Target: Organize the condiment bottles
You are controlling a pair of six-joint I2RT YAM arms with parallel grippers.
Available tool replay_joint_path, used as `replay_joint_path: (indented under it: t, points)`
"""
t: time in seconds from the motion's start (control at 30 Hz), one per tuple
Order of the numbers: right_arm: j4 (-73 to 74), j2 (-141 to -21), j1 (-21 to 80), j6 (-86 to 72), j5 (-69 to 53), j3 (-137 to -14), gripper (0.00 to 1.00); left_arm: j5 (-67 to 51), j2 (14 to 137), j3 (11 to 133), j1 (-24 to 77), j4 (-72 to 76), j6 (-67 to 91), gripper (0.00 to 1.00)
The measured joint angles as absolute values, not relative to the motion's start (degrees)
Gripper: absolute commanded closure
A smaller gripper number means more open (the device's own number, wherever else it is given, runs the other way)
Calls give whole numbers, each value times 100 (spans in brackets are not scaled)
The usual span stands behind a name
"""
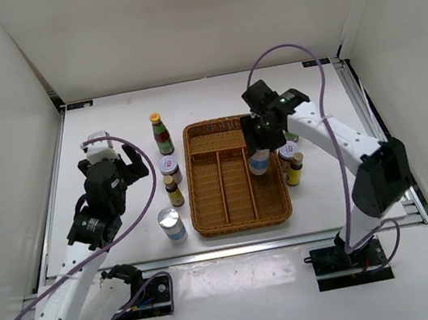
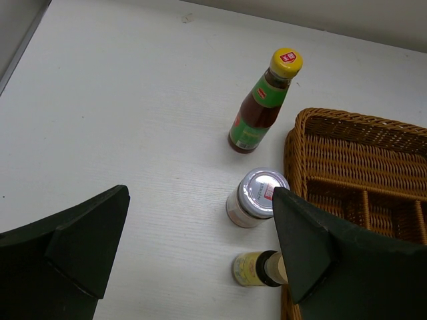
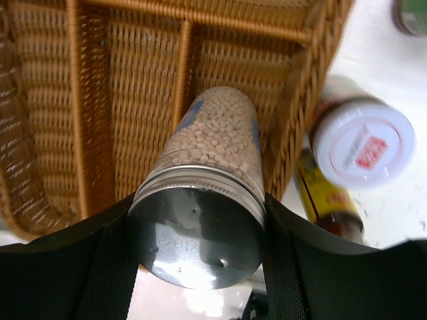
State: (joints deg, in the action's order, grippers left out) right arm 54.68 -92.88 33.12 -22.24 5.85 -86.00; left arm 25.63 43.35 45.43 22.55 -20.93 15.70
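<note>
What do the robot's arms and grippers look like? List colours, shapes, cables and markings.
Left arm and right arm: white links, black joints, each trailing a looping purple cable. Left gripper: white block at its wrist, dark wedge-shaped fingers. Right gripper: black, with a small green light just behind it.

White surface [image 1: 212, 99], faint wood grain; plain white walls [image 1: 190, 16] on three sides; light soft, even.
</note>
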Motion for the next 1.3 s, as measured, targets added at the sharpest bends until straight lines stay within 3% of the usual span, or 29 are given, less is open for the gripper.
replay_joint_path:
  t: [0.07,0.1,0.13,0.17,0.27,0.3,0.53,0.8,0.93,1.3]
  points:
    - [5284,-9531,3312,-2161,585,-8556,81,2563,4335,4543,2255,-2093,1570,0]
    - [5223,-9623,3312,-2139,582,-8534,56,2563,4335,4543,2255,-2093,1570,0]
    - [5194,-9699,3312,-2117,585,-8525,47,2563,4335,4543,2255,-2093,1570,0]
    - [5175,-9743,3312,-2099,593,-8519,32,2563,4335,4543,2255,-2093,1570,0]
    - [5092,-9741,3312,-2128,696,-8447,11,2567,4333,4543,2255,-2093,1573,0]
    - [5057,-9708,3312,-2150,757,-8447,0,2602,4333,4536,2255,-2091,1592,0]
    - [5085,-9367,3328,-2200,1059,-8608,0,2558,4331,4565,2355,-2355,1514,0]
    - [5186,-8324,3653,-2200,1205,-9039,0,1142,4543,6010,2449,-3813,1846,8]
    - [5299,-7752,3649,-2206,1197,-9065,0,589,4709,5784,2790,-4431,2128,0]
    - [6023,-7190,3640,-2418,1079,-8829,0,187,5721,5669,3732,-5902,3188,0]
